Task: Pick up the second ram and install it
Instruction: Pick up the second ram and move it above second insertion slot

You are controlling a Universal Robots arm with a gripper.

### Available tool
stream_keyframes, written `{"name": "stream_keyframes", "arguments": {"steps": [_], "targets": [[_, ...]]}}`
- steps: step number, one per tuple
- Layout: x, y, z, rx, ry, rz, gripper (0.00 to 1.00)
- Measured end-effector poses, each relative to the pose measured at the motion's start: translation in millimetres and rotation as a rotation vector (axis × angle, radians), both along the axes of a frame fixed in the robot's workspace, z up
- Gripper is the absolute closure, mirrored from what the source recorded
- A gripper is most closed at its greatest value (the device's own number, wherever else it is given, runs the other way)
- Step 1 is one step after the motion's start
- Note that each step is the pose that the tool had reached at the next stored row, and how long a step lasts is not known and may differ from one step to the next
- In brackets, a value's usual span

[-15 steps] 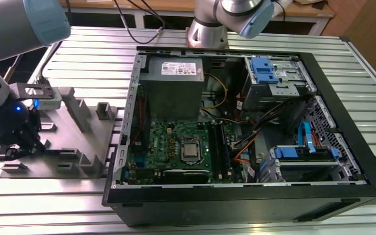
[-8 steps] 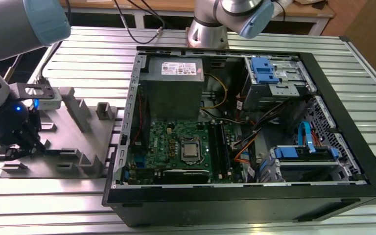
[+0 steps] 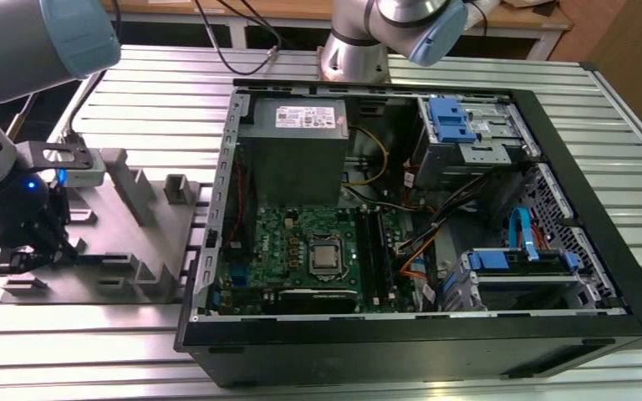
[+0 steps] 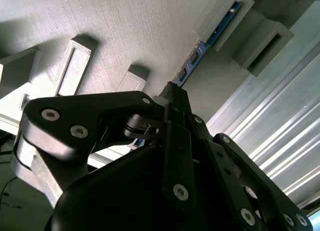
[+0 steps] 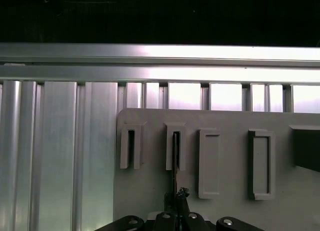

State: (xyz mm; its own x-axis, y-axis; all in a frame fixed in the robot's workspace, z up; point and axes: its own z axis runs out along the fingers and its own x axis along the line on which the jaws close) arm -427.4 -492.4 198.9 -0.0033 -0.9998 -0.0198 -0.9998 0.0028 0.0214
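Here the gripper (image 3: 33, 251), lower left in the exterior view, clamps the ram (image 4: 206, 43), whose length runs straight ahead into a tray slot (image 5: 169, 151)

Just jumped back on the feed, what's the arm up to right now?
The gripper is down over the grey holder tray, at the exterior view's left of the open computer case. In the second wrist view its fingers look closed on one end of the second ram, whose far end sits in a tray slot. The stick is not yet at the motherboard.
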Motion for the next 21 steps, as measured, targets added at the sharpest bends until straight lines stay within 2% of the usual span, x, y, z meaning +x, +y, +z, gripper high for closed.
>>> {"name": "stream_keyframes", "arguments": {"steps": [21], "targets": [[0.0, 0.0, 2.9, 0.0000, -0.0001, 0.000, 0.92]]}}
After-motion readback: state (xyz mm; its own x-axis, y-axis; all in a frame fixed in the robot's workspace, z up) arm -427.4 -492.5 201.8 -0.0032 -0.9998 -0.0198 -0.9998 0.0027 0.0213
